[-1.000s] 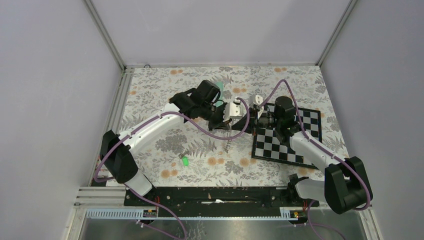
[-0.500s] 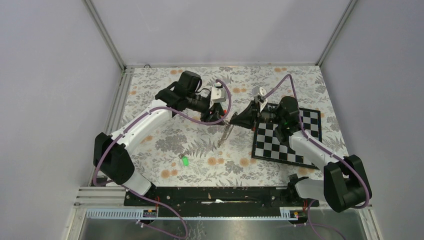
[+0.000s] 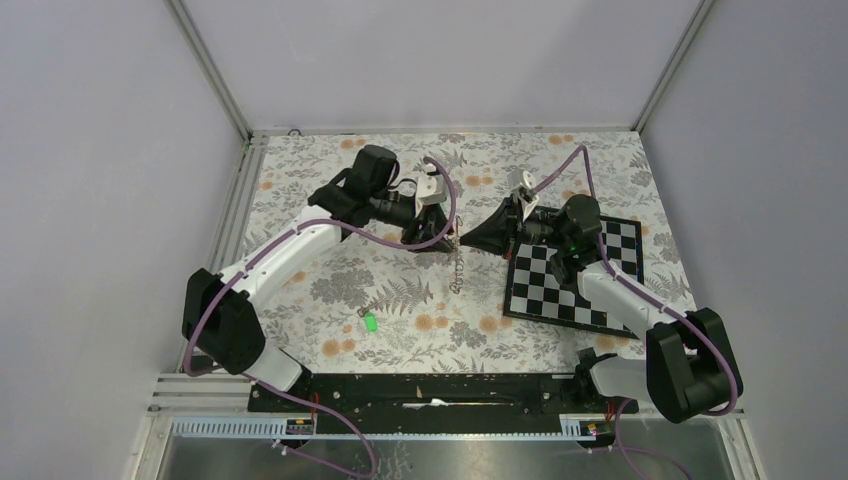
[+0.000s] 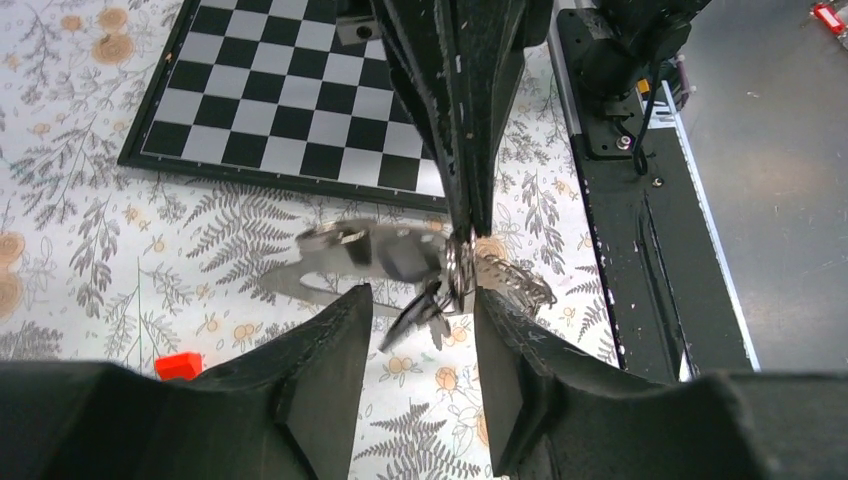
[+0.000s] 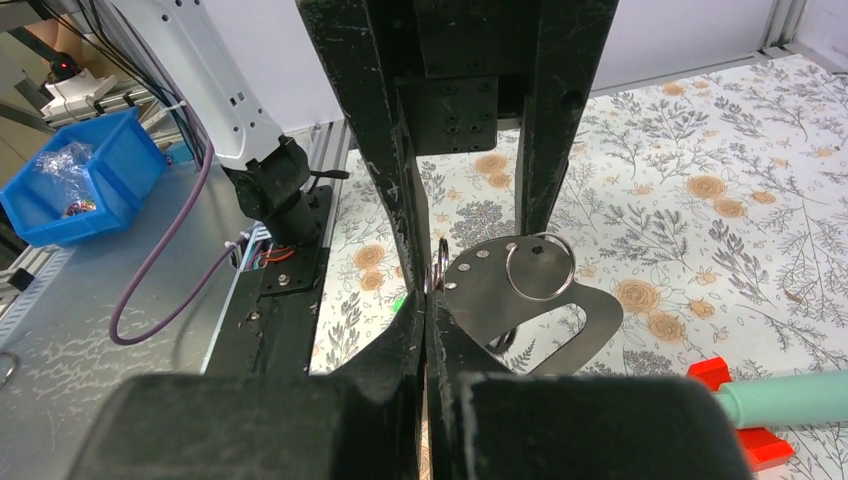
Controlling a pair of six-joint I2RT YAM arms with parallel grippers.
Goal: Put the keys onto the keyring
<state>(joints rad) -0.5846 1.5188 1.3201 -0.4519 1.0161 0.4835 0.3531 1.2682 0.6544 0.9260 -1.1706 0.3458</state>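
Top external view: the left gripper (image 3: pixel 438 240) stands at mid-frame with its jaws parted, holding nothing. One second ago it was pressed up against the right gripper (image 3: pixel 466 240), with both tools crowded together over the table (image 3: pixel 300 190). It has since backed off toward the upper left, so the two tips now face each other just apart.

We see the right gripper clenched on the keyring (image 3: pixel 458 266), which hangs below its tip. Half a second ago the keyring slanted toward the lower left; now it hangs almost straight down. The right arm has also risen slightly, over the upper left corner of the chessboard (image 3: pixel 575 285).

Left wrist view: the right gripper's closed fingers come down from the upper centre and pinch a small wire loop at the top of the keyring. The flat metal body extends to the left and a short chain to the right. The dangling parts sit in the gap between the left fingers (image 4: pixel 330 360). We cannot tell whether they touch.

Right wrist view: a split ring (image 5: pixel 540 266) sits on the flat body. The teal stick (image 5: pixel 790 396) lies at the lower right.

The green key (image 3: pixel 369 322) lies on the table at lower centre-left, unmoved since the earlier frames. The darker key (image 3: pixel 376 300) lies just above it, also unmoved. Both are well apart from the keyring.
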